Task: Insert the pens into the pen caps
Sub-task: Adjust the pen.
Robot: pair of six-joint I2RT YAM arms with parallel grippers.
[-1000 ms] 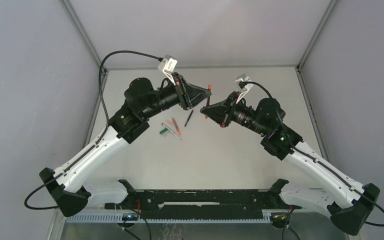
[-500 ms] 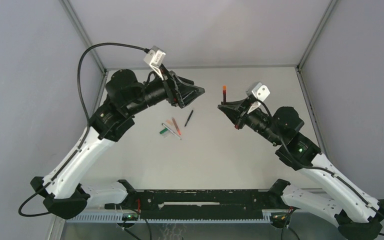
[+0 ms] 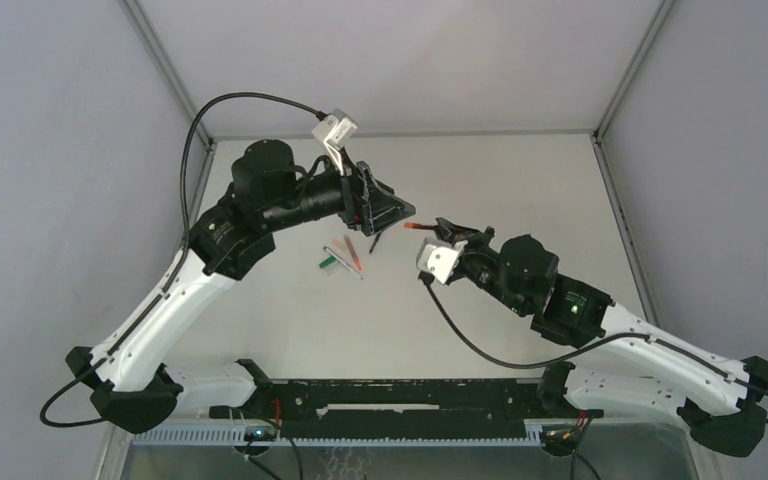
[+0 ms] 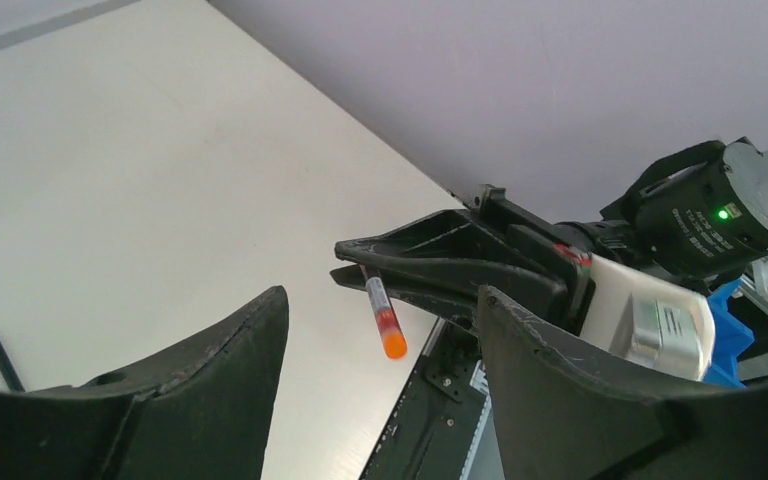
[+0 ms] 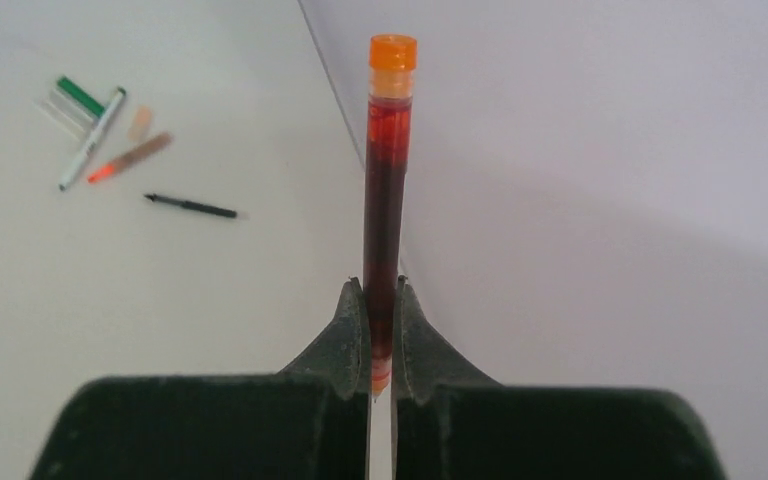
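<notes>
Pinching a red pen (image 5: 388, 200), right gripper (image 5: 380, 300) shows clearly in wrist views; left gripper (image 4: 382, 310) gapes wide.

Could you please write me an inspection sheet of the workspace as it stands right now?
Surface: white table, no marks seen.
Job's things: held red pen clamped at one end, orange tip free; black pen, second red pen, pale-barrelled pen and short green piece lie loose in a group.
Clutter: nothing seen.
Grippers: left pincer open, empty; right pincer shut on the held red pen.
Cables: black cable arcs over the left arm; second cable sags beneath the right wrist.
Surroundings: grey walls; black rail along the near edge.
</notes>
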